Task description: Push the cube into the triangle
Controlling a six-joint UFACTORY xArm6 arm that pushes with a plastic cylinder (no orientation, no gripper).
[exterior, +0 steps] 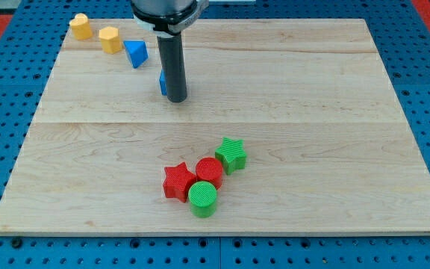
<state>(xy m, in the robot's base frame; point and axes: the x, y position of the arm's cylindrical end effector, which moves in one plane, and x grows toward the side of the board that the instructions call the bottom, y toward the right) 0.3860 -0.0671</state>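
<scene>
A blue triangle block [136, 53] lies near the view's top left of the wooden board [312, 112]. A blue cube [163, 83] sits to its lower right, mostly hidden behind my dark rod; only a thin blue edge shows on the left side. My tip [175, 98] rests on the board right in front of the cube, touching or nearly touching it. The cube and triangle are apart by a small gap.
Two yellow blocks [80, 26] [110, 39] lie at the view's top left beside the triangle. A cluster sits lower centre: red star [178, 181], red cylinder [209, 171], green cylinder [202, 199], green star [231, 155].
</scene>
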